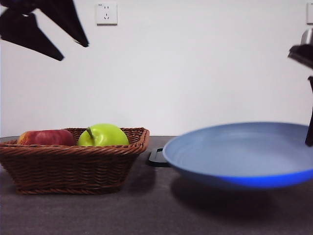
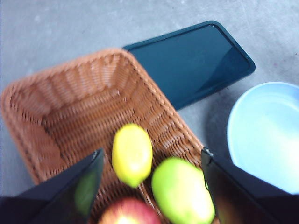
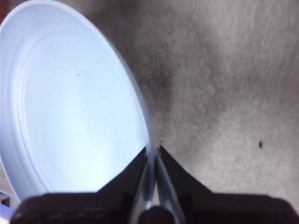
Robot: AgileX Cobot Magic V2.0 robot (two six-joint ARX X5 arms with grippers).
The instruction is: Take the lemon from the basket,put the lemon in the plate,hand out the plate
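The lemon (image 2: 132, 154) lies in the wicker basket (image 2: 77, 114) beside a green apple (image 2: 182, 191) and a red apple (image 2: 128, 212). In the front view the basket (image 1: 68, 166) stands at the left and its wall hides the lemon. My left gripper (image 2: 153, 151) (image 1: 74, 52) is open and empty, high above the basket. My right gripper (image 3: 153, 150) is shut on the rim of the light-blue plate (image 3: 70, 107). It holds the plate (image 1: 234, 152) a little above the table at the right, and the plate has nothing in it.
A flat black tray (image 2: 191, 60) lies on the grey table behind the basket and plate; only its edge (image 1: 156, 157) shows in the front view. The green apple (image 1: 102, 134) and red apple (image 1: 46, 137) rise above the basket rim.
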